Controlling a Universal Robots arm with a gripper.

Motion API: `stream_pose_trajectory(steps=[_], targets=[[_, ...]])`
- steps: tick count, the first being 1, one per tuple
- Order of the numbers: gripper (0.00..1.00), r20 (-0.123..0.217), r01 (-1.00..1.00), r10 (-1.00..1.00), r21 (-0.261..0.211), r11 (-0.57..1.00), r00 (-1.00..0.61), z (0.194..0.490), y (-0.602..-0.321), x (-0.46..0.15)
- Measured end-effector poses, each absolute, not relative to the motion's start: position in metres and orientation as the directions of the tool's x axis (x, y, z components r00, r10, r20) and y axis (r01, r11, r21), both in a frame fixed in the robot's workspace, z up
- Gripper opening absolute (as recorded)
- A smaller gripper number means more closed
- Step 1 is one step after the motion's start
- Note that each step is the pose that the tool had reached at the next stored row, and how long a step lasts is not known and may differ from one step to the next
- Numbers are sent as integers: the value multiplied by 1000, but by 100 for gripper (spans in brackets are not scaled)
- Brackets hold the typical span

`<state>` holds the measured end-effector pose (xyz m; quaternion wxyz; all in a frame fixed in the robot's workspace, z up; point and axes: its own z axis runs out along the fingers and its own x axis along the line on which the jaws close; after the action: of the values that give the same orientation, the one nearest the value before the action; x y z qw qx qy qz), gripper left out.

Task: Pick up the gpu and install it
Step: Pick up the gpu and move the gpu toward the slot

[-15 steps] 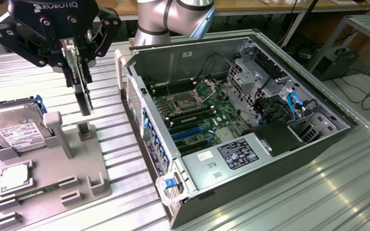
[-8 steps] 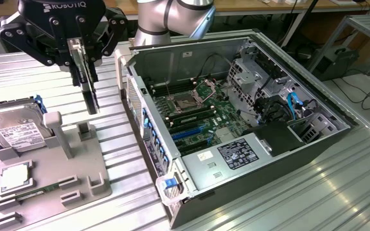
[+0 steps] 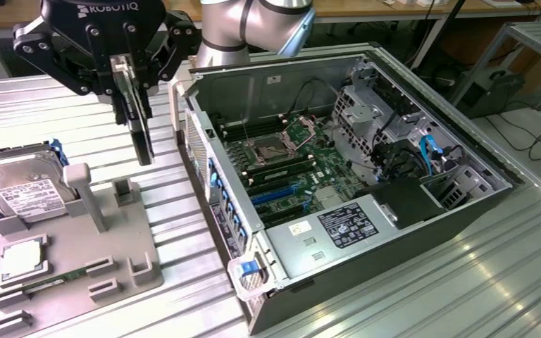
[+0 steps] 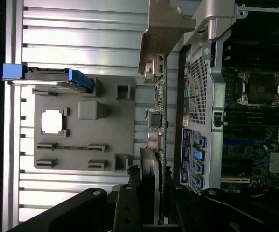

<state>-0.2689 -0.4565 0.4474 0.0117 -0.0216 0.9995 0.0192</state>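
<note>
Metal table (image 3: 496,282) below — gpu (image 3: 140,134) between jaws

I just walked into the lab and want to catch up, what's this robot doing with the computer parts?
The robot arm's fingers are shut on the gpu, holding it on edge in the air between the grey parts tray and the open computer case. The card is not in the case yet. A hard drive rests in the tray.
</note>
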Motion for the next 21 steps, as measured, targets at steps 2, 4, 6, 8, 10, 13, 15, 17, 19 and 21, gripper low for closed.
stream_pose_trajectory(steps=[2,4,6,8,10,13,15,17,19,21], targets=[[28,-24,-44,-43,38,998,-999,447,-456,-267],[28,-24,-44,-43,38,998,-999,447,-456,-265],[28,-24,-44,-43,38,998,-999,447,-456,-264],[28,-24,-44,-43,38,998,-999,447,-456,-261],[28,-24,-44,-43,38,998,-999,447,-456,-260],[28,-24,-44,-43,38,998,-999,447,-456,-257],[28,-24,-44,-43,38,998,-999,447,-456,-255],[28,-24,-44,-43,38,998,-999,447,-456,-253],[28,-24,-44,-43,38,998,-999,447,-456,-251],[28,-24,-44,-43,38,998,-999,447,-456,-249]])
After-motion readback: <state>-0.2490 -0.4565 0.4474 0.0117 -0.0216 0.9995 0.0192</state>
